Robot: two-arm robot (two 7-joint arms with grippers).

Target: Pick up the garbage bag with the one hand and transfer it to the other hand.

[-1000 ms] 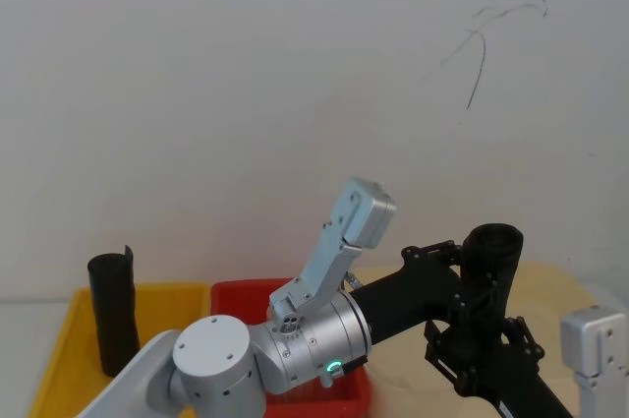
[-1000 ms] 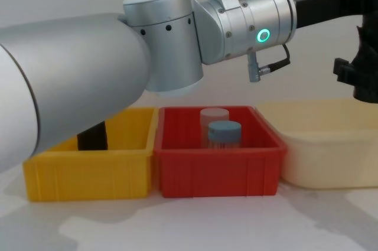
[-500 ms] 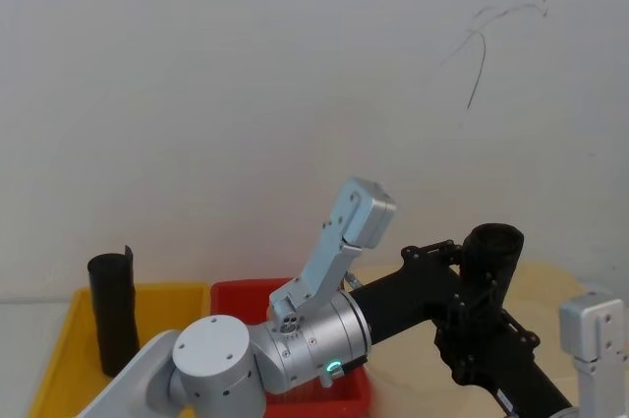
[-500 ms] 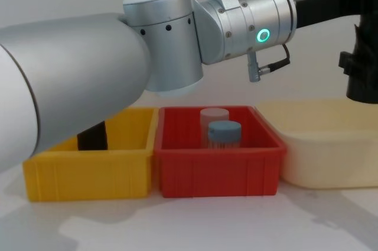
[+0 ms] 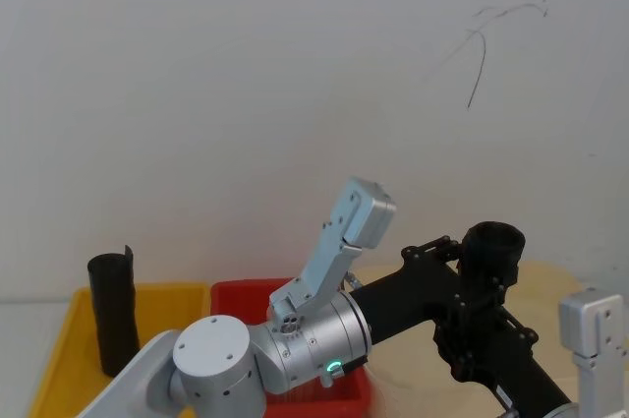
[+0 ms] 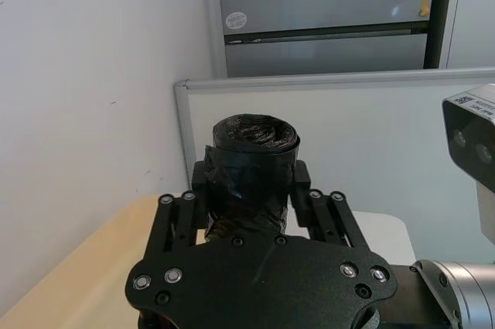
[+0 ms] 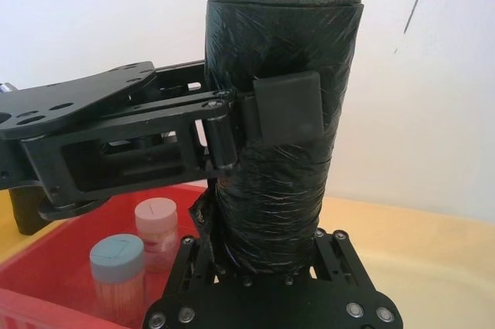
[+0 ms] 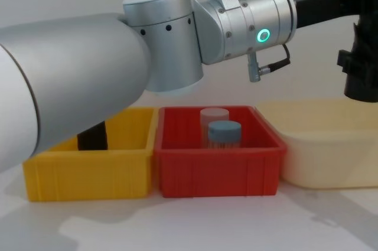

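The garbage bag (image 5: 494, 244), a black rolled cylinder, stands upright in mid-air over the right side of the table. My left gripper (image 5: 470, 259) reaches in from the left on its silver arm and is shut on the roll's upper half; one pad (image 7: 288, 104) presses flat on the plastic. In the left wrist view the garbage bag (image 6: 255, 151) sits between both left fingers. My right gripper (image 5: 486, 329) comes up from below and closes around the lower end of the garbage bag (image 7: 282, 190). The right gripper (image 8: 360, 68) is at the chest view's right edge.
On the table stand a yellow bin (image 8: 88, 174) holding another black roll (image 5: 113, 315), a red bin (image 8: 218, 177) with two capped jars (image 8: 223, 133), and a cream tub (image 8: 331, 156) under the grippers. A white wall is close behind.
The right gripper's linkage has narrowed and risen slightly around the roll's lower end. The left arm and the roll have stayed in place.
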